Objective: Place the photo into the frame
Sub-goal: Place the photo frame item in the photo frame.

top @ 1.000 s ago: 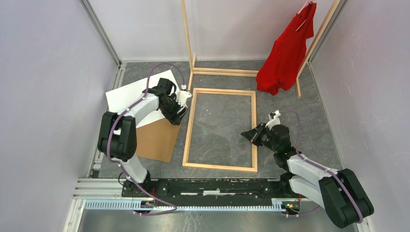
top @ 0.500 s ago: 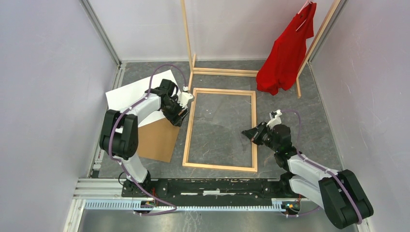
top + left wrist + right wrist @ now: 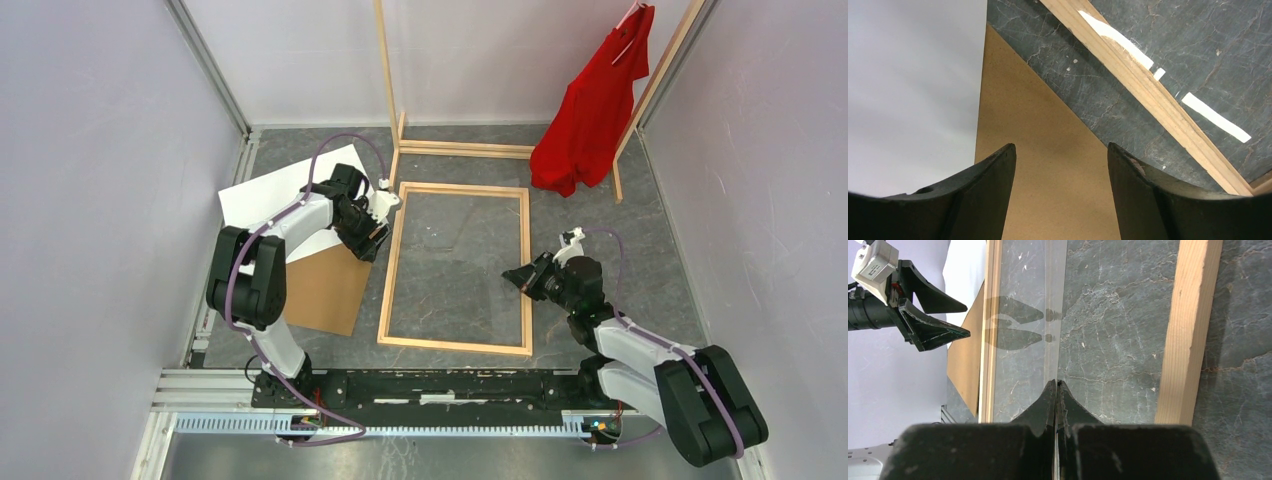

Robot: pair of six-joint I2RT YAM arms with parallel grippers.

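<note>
Wooden frame (image 3: 392,262) lies flat mid-table; the photo (image 3: 262,195), white side up, is at its ten o'clock. Left gripper (image 3: 372,228) hovers wide open and empty between them. Right gripper (image 3: 509,275) is closed at three o'clock. Probably fetching the photo: next, pinch its edge.

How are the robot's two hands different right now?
The left gripper has its fingers wide apart, while the right gripper has its fingers pressed together. The left gripper is above the brown board, outside the frame. The right gripper is above the inside of the frame, near its right rail. Both have black fingers.
</note>
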